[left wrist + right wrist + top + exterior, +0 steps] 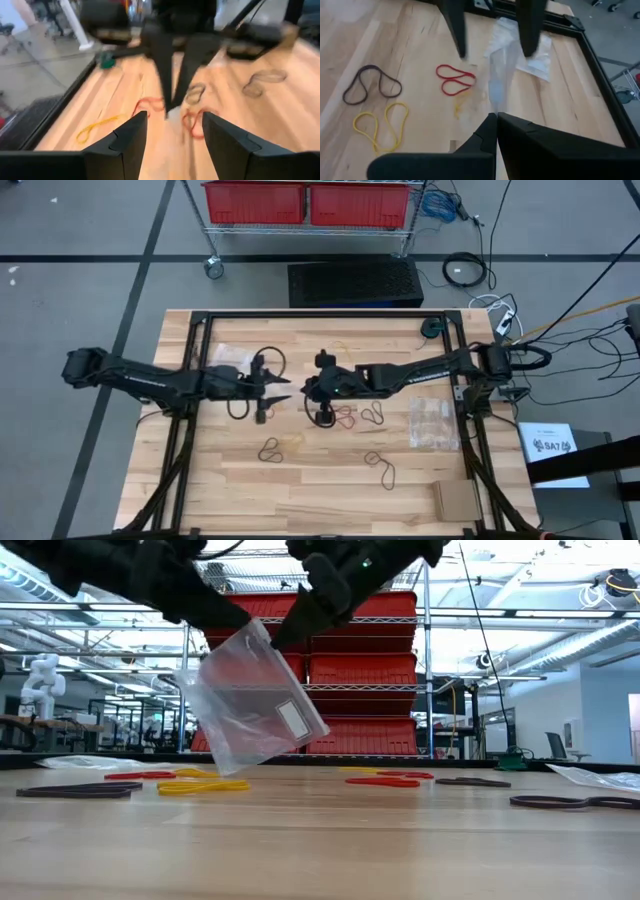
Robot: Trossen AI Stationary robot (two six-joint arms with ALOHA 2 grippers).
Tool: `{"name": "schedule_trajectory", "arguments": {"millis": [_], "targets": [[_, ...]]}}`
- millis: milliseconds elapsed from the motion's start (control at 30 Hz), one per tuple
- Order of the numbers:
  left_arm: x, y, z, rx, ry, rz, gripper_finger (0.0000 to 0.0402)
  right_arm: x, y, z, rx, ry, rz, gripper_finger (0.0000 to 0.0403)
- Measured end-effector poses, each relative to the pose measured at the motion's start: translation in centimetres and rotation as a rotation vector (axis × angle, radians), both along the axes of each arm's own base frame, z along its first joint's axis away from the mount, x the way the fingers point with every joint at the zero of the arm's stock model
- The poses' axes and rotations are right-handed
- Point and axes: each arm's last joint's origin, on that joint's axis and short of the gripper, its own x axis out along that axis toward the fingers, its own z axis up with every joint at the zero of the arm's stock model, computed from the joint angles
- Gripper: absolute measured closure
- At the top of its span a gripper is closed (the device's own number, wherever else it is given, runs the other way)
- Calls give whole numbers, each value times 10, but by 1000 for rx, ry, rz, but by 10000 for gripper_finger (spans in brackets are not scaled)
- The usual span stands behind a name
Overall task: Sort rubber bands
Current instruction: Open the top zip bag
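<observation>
Pinching a clear plastic bag (250,700) by its top edge, the right gripper (496,116) is fully closed and holds it hanging above mid-table. Facing it, the left gripper (172,131) stands about half open, holding nothing. Red, yellow and dark rubber bands (455,79) lie scattered on the wooden table (300,500) below.
</observation>
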Motion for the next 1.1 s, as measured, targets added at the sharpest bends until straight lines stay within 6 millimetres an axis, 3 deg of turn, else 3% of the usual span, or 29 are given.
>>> {"name": "schedule_trajectory", "arguments": {"millis": [133,433,567,800,967,1100], "targets": [[3,0,3,3,0,8,206,-1,4,-1,0,9,10,403],[2,-1,-10,-54,116,11,216,-1,10,1,1,3,19,403],[5,-1,-12,-55,121,5,262,-1,11,1,7,-3,16,403],[6,-1,-14,-56,130,3,385,-2,11,1,12,3,12,403],[7,-1,-12,-57,104,2,396,-3,9,0,35,15,-13,398],[7,-1,-12,-57,102,1,398,-7,9,5,33,18,-15,368]]}}
